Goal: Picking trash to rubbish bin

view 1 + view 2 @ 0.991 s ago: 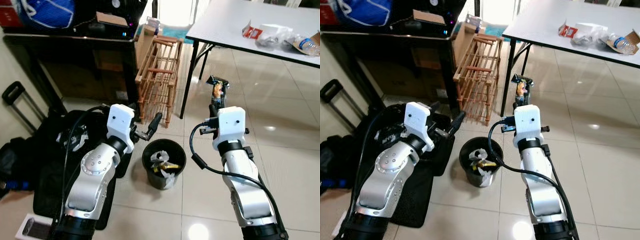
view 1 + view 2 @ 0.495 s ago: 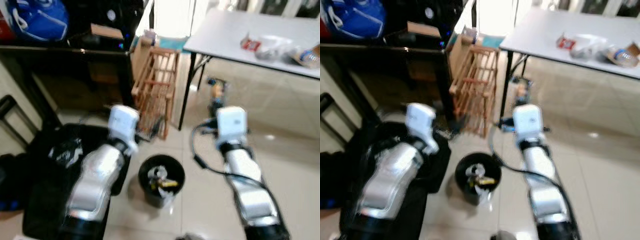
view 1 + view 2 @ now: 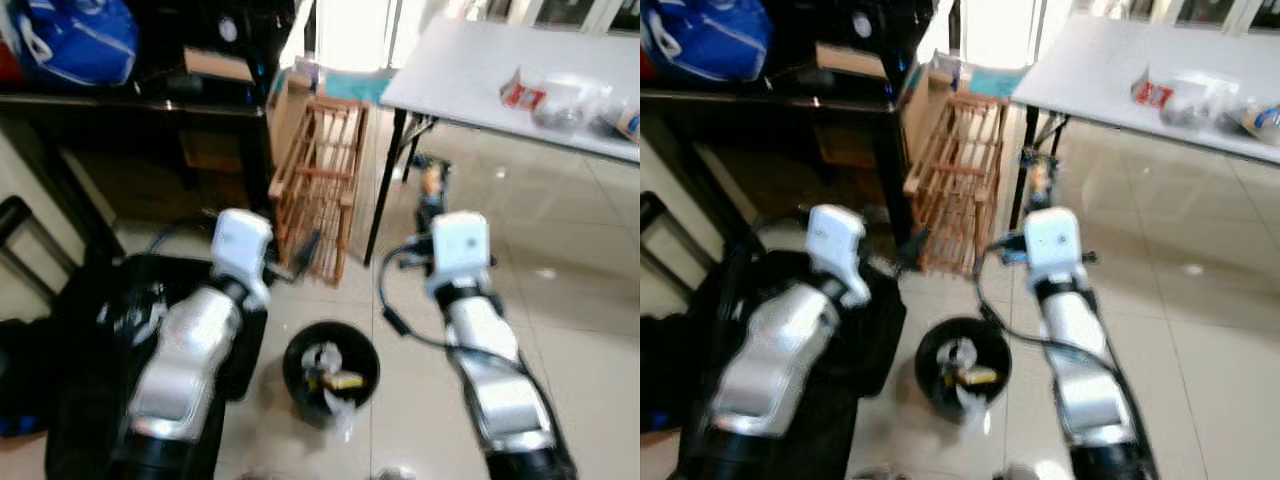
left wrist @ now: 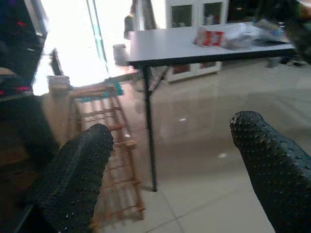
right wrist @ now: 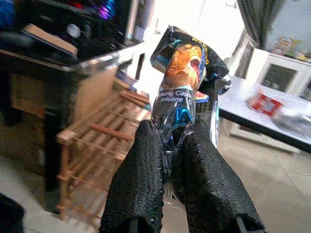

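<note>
A black rubbish bin [image 3: 330, 372] stands on the tiled floor between my two arms, with crumpled paper and a yellow scrap inside. My right gripper [image 3: 431, 198] is raised to the right of and beyond the bin, shut on a shiny black and orange snack wrapper [image 5: 183, 77] that sticks up from between its fingers [image 5: 141, 179]. My left gripper [image 3: 305, 250] hovers just beyond the bin's left side, open and with nothing between its fingers [image 4: 77, 174]. More trash [image 3: 560, 95] lies on the white table [image 3: 470, 70] at the far right.
A wooden rack [image 3: 320, 190] stands just beyond the bin, beside a dark desk [image 3: 150, 100]. A black bag [image 3: 90, 340] and a suitcase handle [image 3: 25, 245] lie on the floor to the left. Open tile floor [image 3: 580, 300] spreads to the right.
The view has shifted and is blurred, so the camera moved. The bin now sits lower in the picture. Both arms hold much the same pose, and the wrapper stays held.
</note>
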`<state>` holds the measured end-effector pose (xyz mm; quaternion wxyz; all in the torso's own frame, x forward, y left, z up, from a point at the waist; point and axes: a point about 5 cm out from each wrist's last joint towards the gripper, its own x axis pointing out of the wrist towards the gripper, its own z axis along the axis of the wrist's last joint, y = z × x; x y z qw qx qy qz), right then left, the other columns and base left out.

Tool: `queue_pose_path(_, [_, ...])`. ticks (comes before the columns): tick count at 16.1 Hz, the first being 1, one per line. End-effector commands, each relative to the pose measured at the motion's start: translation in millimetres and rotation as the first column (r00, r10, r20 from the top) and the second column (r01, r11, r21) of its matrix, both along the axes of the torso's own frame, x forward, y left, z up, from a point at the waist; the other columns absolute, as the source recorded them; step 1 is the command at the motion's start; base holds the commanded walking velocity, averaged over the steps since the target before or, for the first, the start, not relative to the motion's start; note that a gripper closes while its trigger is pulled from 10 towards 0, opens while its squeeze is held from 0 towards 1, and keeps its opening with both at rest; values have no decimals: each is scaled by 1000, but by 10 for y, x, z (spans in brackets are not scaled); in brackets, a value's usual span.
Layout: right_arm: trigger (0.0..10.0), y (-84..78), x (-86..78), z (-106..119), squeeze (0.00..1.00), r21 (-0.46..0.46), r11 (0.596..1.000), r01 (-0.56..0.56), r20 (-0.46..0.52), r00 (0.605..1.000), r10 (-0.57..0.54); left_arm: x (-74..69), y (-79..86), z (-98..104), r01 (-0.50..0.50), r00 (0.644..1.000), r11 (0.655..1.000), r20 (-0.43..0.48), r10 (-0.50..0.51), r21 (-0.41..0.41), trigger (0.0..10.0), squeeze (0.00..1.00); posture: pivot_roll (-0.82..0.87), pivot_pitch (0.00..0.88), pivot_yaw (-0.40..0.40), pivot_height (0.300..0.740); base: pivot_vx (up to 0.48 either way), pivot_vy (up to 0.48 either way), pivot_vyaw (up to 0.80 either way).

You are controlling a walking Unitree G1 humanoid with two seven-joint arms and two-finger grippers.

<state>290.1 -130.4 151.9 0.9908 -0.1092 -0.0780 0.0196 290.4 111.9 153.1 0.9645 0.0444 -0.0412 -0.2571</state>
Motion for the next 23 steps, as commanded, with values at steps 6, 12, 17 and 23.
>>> queue_pose_path(6, [10000,16,-4,-42,0,8,1000,6,-31,999,-6,-24,50,-39,-26,1000,999,-5,26,23,10000,0,37,100,3,740,0,0,0])
queue_pose_path(12, [10000,32,-7,-80,0,14,1000,9,-50,999,-9,-25,41,-56,-21,1000,999,-10,21,43,10000,0,38,103,11,740,0,0,-748])
queue_pose_path(17, [10000,43,-9,-76,0,2,1000,0,-41,999,0,-15,27,-36,-10,1000,999,-4,10,36,10000,0,35,102,15,740,0,0,-465])
queue_pose_path(23, [10000,62,-28,-82,0,-3,1000,-15,-45,999,14,-27,24,-41,-5,1000,999,-7,5,37,10000,0,33,106,11,740,354,0,0])
